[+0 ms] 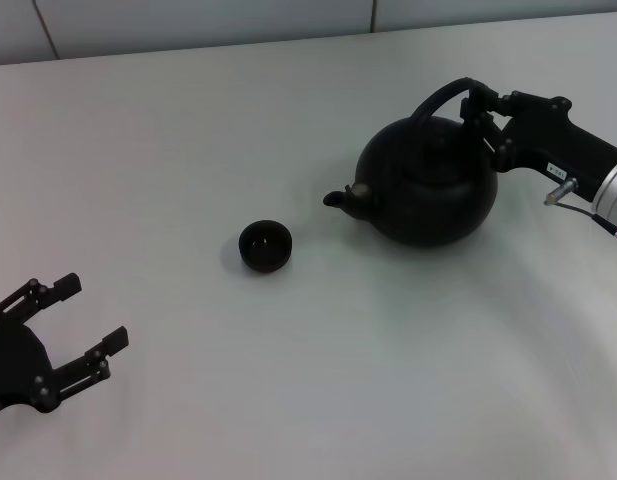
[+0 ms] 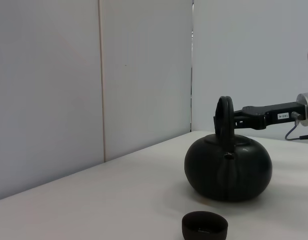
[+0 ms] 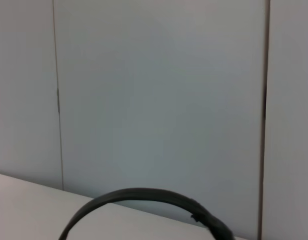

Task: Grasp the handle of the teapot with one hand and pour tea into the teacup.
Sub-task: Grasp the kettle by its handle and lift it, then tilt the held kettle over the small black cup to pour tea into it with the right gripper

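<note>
The matte-black teapot (image 1: 428, 185) sits on the white table at the right, with its stubby spout (image 1: 338, 199) pointing left toward the teacup. The small dark teacup (image 1: 265, 246) stands left of the spout, a short gap away. My right gripper (image 1: 488, 122) is at the right side of the arched handle (image 1: 440, 96), reaching in from the right. The left wrist view shows the teapot (image 2: 228, 167), its handle (image 2: 224, 117) edge-on with the right gripper (image 2: 233, 119) against it, and the teacup (image 2: 204, 226) in front. The right wrist view shows only the handle's arc (image 3: 144, 196). My left gripper (image 1: 86, 318) is open and empty at the near left.
The white table (image 1: 288, 380) spreads around both objects. A pale panelled wall (image 2: 54, 90) stands behind the table's far edge. A cable (image 1: 588, 215) hangs off the right wrist.
</note>
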You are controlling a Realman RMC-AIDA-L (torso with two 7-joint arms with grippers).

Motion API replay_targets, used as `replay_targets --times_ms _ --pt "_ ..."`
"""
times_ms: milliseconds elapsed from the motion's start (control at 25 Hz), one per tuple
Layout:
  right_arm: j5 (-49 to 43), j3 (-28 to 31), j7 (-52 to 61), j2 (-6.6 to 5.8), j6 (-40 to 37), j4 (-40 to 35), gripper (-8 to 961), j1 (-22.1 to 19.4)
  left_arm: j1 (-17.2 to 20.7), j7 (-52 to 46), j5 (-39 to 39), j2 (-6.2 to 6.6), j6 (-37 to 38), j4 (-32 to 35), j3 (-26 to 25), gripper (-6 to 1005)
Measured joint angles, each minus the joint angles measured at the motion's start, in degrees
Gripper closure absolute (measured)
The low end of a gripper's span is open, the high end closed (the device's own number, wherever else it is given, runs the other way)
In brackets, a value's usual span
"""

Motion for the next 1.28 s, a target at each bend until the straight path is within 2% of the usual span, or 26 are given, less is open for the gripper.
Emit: replay_targets --times_ms 200,360,720,1000,1280 --pt "0.0 -0.4 0.0 0.0 0.1 -0.5 689 0.1 -0.2 0.1 0.0 0.0 0.0 0.0 -0.1 192" --pt "0.2 -0.2 0.0 0.04 0.0 -0.5 868 0.2 -0.2 0.1 0.0 0.0 0.0 0.0 -0.1 192" --pt "0.2 -0.5 5.3 -0.01 0.6 -2.5 873 3.7 -0.3 0.2 0.0 -0.09 0.0 -0.1 0.0 192" --pt "0.0 -9.0 12.6 -0.59 6.5 -4.5 872 9.3 -1.0 0.2 0.0 -0.26 0.0 -1.0 0.2 193" --pt "-0.3 -11.3 13.0 -0.59 6.7 -7.0 872 9.6 -1.6 0.2 0.0 -0.27 -0.3 -1.2 0.0 193"
